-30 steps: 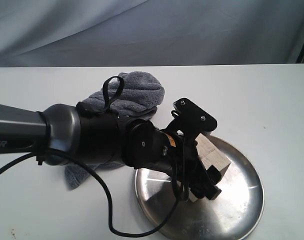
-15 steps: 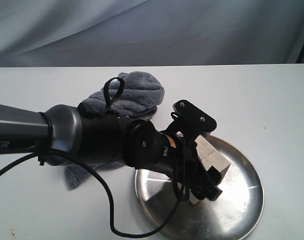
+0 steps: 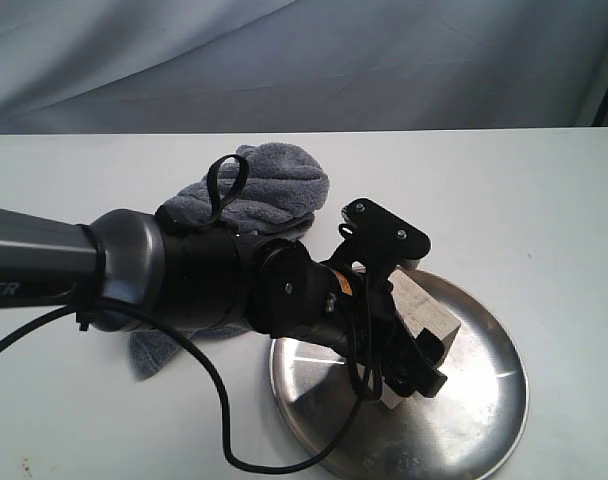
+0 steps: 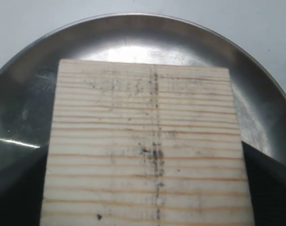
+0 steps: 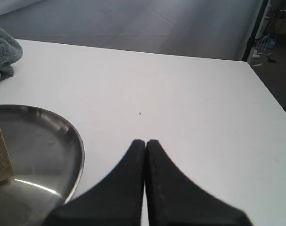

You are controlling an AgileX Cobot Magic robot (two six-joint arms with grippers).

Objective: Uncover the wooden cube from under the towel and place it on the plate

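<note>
1 claw (image 3: 416,332), the left, grips the wooden cube (image 3: 431,308) over the plate (image 3: 484,405).

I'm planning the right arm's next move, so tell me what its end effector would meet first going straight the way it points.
The right end effector would likely meet bare white table first; the plate and towel lie off to one side. How steeply it tilts down is unclear.

high overview, two near wrist views (plate (image 3: 484,400) shared)
</note>
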